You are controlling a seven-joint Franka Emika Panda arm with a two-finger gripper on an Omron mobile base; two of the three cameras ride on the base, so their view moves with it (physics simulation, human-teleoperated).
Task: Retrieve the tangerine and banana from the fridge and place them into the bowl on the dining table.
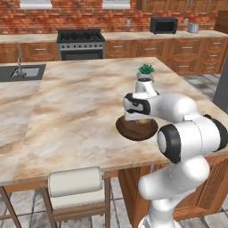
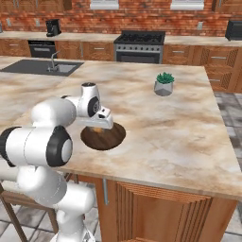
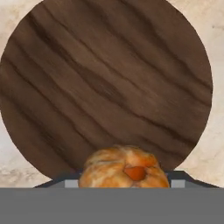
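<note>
In the left base view there is one dining table (image 1: 67, 107) with a marbled stone top, one dark wooden bowl (image 1: 133, 130) on it at about 4 o'clock from the table's middle, and one small potted plant (image 1: 146, 75) at 12 o'clock from the bowl, well apart from it. The gripper (image 1: 142, 119) hangs straight over the bowl, and a small patch of orange shows under the hand, just above the wood. One chair (image 1: 75, 187) stands at the table's near edge. Against the brick back wall stand one stove (image 1: 80, 44) and one microwave (image 1: 164, 25); one sink (image 1: 22, 71) is set into the counter at 9 o'clock.

In the right base view the same single bowl (image 2: 105, 137) lies near the table's (image 2: 179, 137) front edge, with the gripper (image 2: 97, 124) directly above it. The plant (image 2: 164, 84) sits at 2 o'clock from the bowl. The fingers themselves are hidden by the hand here.

In the hand view one tangerine (image 3: 124, 168) sits at 6 o'clock, between the two dark finger tips, which stand about half open and pressed to its sides, so the fruit is gripped. Behind it lies the bowl's (image 3: 105, 83) bare brown wood grain, with nothing lying in it. No writing or brand can be read anywhere.
</note>
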